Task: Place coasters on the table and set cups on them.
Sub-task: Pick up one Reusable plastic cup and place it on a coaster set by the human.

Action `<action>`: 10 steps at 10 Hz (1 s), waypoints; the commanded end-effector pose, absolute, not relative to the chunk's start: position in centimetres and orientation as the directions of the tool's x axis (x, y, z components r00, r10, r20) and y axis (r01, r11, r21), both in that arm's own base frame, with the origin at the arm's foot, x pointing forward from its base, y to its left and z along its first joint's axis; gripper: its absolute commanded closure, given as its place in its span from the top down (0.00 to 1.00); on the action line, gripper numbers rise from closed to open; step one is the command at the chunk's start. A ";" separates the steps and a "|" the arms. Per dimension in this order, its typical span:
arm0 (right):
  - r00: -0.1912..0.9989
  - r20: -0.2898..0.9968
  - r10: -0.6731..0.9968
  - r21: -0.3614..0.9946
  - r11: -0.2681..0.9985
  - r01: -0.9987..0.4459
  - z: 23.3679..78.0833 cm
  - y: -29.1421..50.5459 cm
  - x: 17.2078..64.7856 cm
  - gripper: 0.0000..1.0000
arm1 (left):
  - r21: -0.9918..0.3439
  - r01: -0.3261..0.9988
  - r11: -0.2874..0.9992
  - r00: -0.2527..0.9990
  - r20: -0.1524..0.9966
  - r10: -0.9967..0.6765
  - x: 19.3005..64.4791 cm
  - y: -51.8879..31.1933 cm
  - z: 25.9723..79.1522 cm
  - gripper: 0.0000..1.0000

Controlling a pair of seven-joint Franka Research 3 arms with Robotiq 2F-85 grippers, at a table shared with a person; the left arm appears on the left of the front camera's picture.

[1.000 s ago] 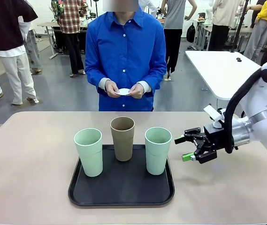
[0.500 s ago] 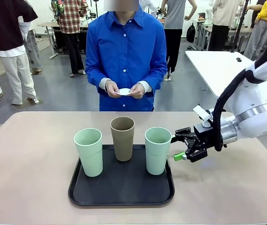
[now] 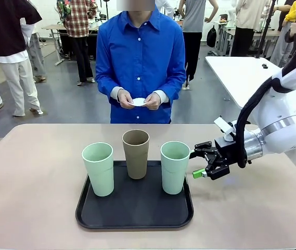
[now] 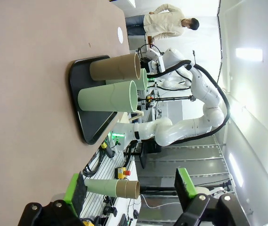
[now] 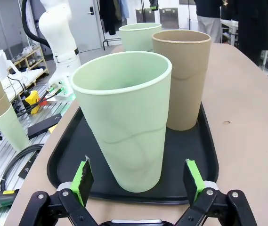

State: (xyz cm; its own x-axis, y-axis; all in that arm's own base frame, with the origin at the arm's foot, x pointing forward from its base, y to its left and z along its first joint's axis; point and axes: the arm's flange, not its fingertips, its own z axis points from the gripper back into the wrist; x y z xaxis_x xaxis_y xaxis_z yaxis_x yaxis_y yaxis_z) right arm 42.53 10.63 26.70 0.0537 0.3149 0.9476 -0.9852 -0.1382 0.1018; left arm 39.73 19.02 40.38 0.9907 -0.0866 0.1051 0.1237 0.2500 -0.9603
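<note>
Cup of pale mint [image 3: 175, 166] stands just beside the right gripper [image 3: 194, 164], whose jaws are spread wide and hold nothing. Sharing the black tray [image 3: 134, 219] are an olive-brown cup [image 3: 136, 153] and a second mint cup [image 3: 98, 169]. The tray rests on the beige table [image 3: 33, 182]. At the far side, a person's hands [image 3: 152, 100] hold a white coaster [image 3: 138, 101]. The left gripper [image 4: 130, 186], well apart from the tray, is likewise open.
</note>
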 end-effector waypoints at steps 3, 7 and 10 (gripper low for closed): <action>0.049 0.955 0.292 0.107 -0.187 -0.976 26.4 10.7 42.4 1.00 | -0.962 0.129 0.242 0.990 0.112 -0.083 39.7 19.0 40.6 1.00; 0.045 0.964 0.263 0.085 -0.142 -0.986 25.5 11.6 43.1 1.00 | -0.962 0.129 0.242 0.990 0.112 -0.083 39.7 19.0 40.6 1.00; 0.036 0.971 0.237 0.076 -0.163 -0.984 24.9 12.6 43.5 1.00 | -0.962 0.129 0.242 0.990 0.112 -0.083 39.7 19.0 40.6 1.00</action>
